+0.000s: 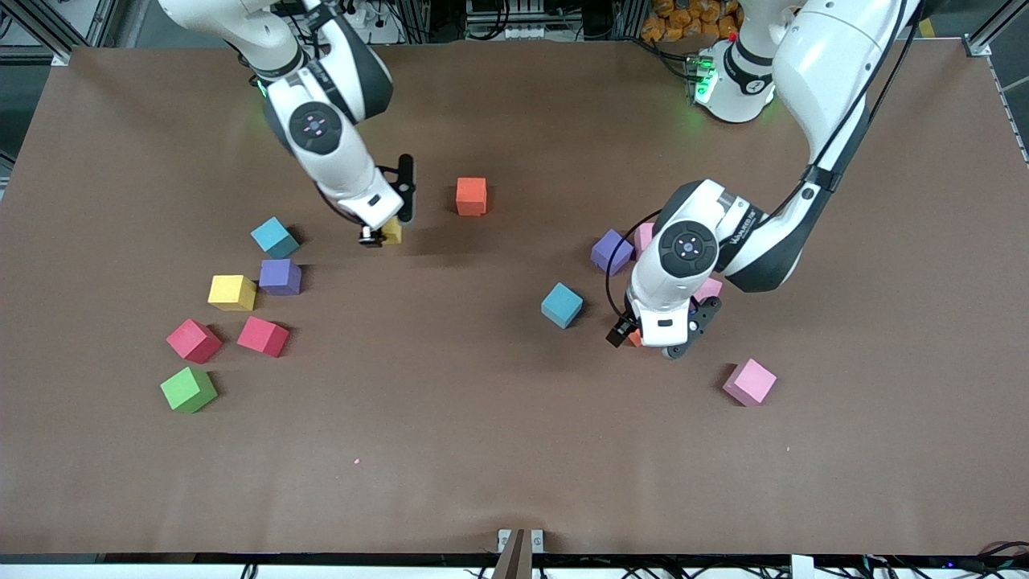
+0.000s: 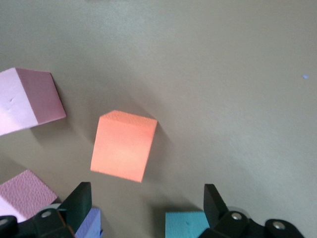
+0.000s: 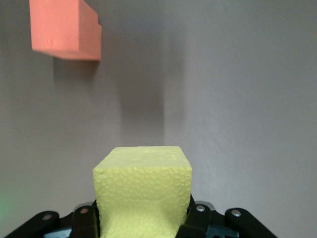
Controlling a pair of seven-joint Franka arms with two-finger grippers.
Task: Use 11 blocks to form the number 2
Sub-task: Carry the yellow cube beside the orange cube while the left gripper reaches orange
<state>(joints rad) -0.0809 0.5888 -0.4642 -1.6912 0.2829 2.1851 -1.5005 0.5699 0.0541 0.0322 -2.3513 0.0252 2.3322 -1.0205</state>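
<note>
Loose blocks lie scattered on the brown table (image 1: 482, 450); no digit shape shows. My right gripper (image 1: 384, 235) is shut on a yellow block (image 1: 392, 232), well above the table beside an orange block (image 1: 471, 196). The right wrist view shows the yellow block (image 3: 142, 188) between my gripper's (image 3: 142, 214) jaws and the orange block (image 3: 64, 29) ahead. My left gripper (image 1: 647, 342) hangs open over a second orange block (image 1: 635, 338). In the left wrist view that orange block (image 2: 124, 146) lies just ahead of the open gripper (image 2: 146, 193).
Toward the right arm's end lie light blue (image 1: 274, 237), purple (image 1: 280, 277), yellow (image 1: 232, 292), two red (image 1: 194, 340) (image 1: 263, 335) and green (image 1: 188, 389) blocks. Near my left gripper lie light blue (image 1: 561, 305), purple (image 1: 612, 251) and three pink blocks (image 1: 749, 382) (image 1: 643, 237) (image 1: 707, 288).
</note>
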